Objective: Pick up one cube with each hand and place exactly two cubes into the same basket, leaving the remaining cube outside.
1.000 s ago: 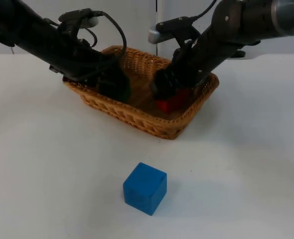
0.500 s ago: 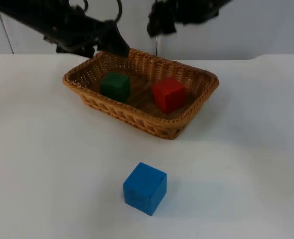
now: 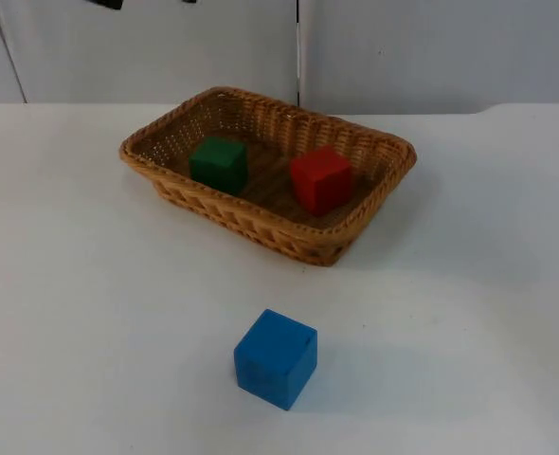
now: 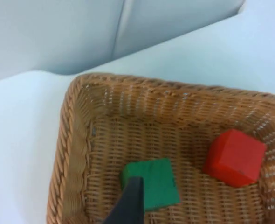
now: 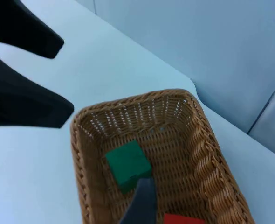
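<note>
Below left claw [image 4: 128, 205], green cube [image 4: 151, 184] beside red cube [image 4: 234, 157] inside basket [image 4: 72, 154]; claw states unclear

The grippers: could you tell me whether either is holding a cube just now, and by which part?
Nothing is held. The green cube and red cube lie free in the basket; the blue cube sits on the table.

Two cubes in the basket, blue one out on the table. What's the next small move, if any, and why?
Probably none beyond parking both arms clear. The green cube and red cube sit apart inside the basket, and the blue cube lies outside on the white table, well in front of it. That looks like the required count, so touching anything risks undoing it.
</note>
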Action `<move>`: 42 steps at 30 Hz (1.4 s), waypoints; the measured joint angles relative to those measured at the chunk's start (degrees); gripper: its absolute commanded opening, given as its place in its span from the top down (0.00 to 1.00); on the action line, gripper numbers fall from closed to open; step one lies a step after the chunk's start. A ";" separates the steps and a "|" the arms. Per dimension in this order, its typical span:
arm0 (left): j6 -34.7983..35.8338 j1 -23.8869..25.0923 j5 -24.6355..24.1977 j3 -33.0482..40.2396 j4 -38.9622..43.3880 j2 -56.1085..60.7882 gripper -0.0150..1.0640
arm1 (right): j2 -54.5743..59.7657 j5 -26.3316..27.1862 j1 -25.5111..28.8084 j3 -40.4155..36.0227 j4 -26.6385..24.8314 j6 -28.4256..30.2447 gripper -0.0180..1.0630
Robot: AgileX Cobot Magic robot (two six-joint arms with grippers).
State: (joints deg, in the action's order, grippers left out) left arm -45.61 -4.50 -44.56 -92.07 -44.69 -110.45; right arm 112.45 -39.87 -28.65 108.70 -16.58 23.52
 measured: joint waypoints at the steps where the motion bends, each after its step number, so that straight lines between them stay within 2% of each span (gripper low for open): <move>1: 0.00 0.00 0.00 0.00 0.00 0.00 0.16 | 0.00 0.00 0.00 0.00 0.00 0.00 0.29; 13: 3.10 0.00 -5.97 0.00 5.38 6.25 0.16 | -5.52 -1.13 0.00 -3.46 0.00 -1.71 0.29; 19: 4.72 0.00 -7.42 0.42 6.12 9.11 0.16 | -8.82 0.88 0.00 -10.19 0.00 -1.71 0.29; 27: 5.22 0.00 -4.10 8.86 6.12 17.23 0.16 | -15.05 3.86 0.00 -19.59 0.00 -1.71 0.29; 42: 5.35 0.00 0.51 22.10 7.10 28.32 0.16 | -23.90 6.52 0.00 -30.41 0.00 -1.71 0.29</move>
State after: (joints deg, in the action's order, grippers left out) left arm -40.26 -4.50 -44.04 -69.96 -37.58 -82.14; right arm 88.55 -33.34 -28.65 78.29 -16.58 21.81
